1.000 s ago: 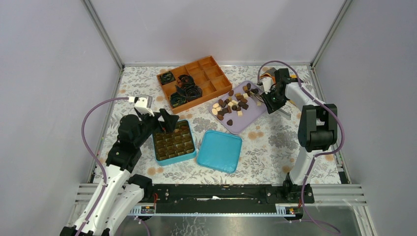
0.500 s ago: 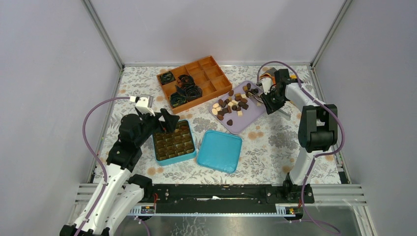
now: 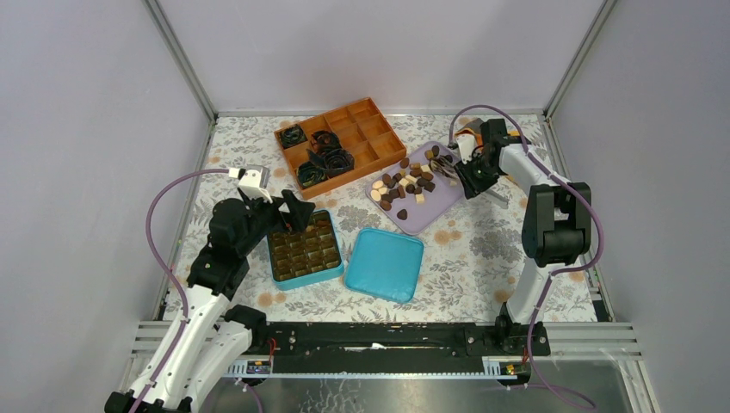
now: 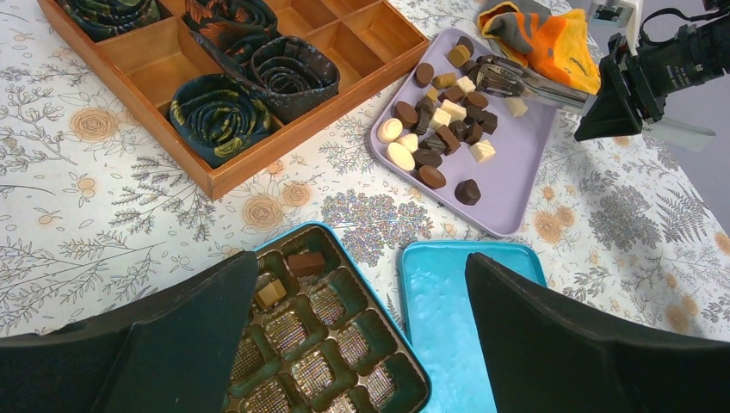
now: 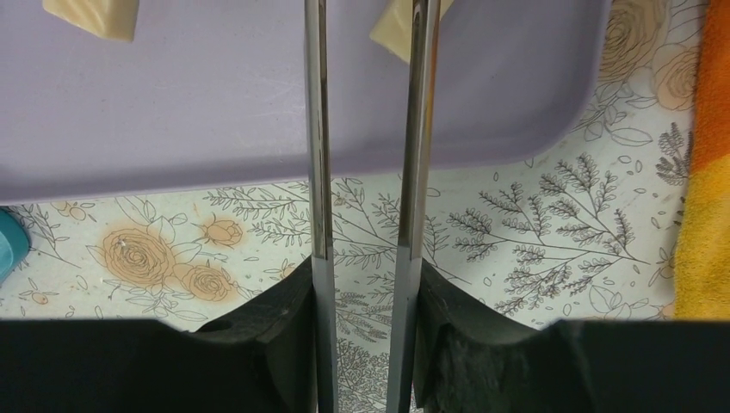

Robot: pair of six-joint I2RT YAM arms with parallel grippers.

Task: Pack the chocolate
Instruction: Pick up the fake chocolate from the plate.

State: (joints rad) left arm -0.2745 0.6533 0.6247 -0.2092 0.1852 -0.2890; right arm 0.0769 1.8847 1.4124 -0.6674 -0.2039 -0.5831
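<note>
The chocolate (image 3: 405,182) lies as many dark, brown and cream pieces on a lilac tray (image 3: 441,202). My right gripper (image 3: 472,175) is shut on metal tongs (image 4: 527,83). The tongs' blades (image 5: 318,172) stand slightly apart and reach over the tray, past a cream piece (image 5: 90,17). Their tips sit among the far pieces (image 4: 472,76). My left gripper (image 4: 361,258) hangs open above a teal box (image 3: 303,249). Two brown pieces (image 4: 306,262) lie in that box's cells.
The teal lid (image 3: 385,263) lies right of the box. A wooden divided tray (image 3: 340,146) with dark crinkled rolls stands at the back. An orange cloth (image 4: 542,39) lies beyond the lilac tray, beside my right gripper. Frame posts and walls close in the table.
The right gripper has turned the tongs a little toward the far end of the lilac tray, and the blades have spread slightly. The left arm has not moved.
</note>
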